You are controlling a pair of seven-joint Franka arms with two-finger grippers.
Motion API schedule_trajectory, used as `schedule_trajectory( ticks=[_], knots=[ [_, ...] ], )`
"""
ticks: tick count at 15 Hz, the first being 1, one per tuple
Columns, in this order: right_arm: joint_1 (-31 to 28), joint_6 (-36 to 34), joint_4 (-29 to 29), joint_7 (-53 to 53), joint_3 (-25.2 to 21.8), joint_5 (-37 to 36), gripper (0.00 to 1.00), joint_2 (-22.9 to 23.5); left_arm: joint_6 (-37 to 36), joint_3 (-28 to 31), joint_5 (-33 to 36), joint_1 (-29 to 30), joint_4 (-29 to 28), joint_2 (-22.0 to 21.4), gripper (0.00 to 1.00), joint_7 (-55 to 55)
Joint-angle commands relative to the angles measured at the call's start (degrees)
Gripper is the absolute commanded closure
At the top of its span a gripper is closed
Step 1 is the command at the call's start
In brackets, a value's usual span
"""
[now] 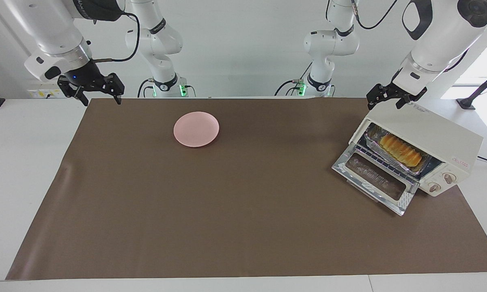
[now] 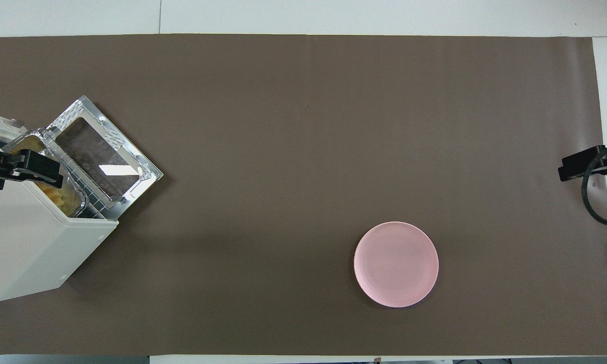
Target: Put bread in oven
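Bread, a small golden-yellow ridged loaf [image 1: 400, 150], lay in a crinkled silver foil tray [image 1: 375, 134] on the wire rack inside the cream-white boxy toaster oven [image 1: 430, 134], which stood at the left arm's end of the brown table mat [image 1: 243, 202]. The oven's glass drop-down door [image 1: 373, 178] hung fully open and flat, with two round knobs [image 1: 441, 182] beside the cavity. On a clock face laid over the facing view, the oven sat at about 3 o'clock and a round pale-pink plate [image 1: 196, 129], bare, at about 10 o'clock, well apart from the oven and nearer to the robots. The left gripper [image 1: 387, 99] hung over the oven's top edge at about 2 o'clock, jaws parted and holding nothing. The right gripper [image 1: 99, 95] hung over the mat's other end at about 10 o'clock, jaws spread wide and likewise empty.
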Motion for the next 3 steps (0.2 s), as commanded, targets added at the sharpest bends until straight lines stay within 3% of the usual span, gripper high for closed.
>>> schedule_trajectory(
  ticks=[1, 3],
  knots=[
    [-0.31, -0.35, -1.16, -0.78, 0.22, 0.14, 0.00, -1.21, 1.58, -0.68, -1.14, 1.04, -2.79, -1.99, 0.00, 0.58],
    [-0.31, -0.35, -1.16, -0.78, 0.31, 0.14, 0.00, -1.21, 1.84, -0.68, -1.14, 1.13, -2.79, -1.99, 0.00, 0.49]
  ],
)
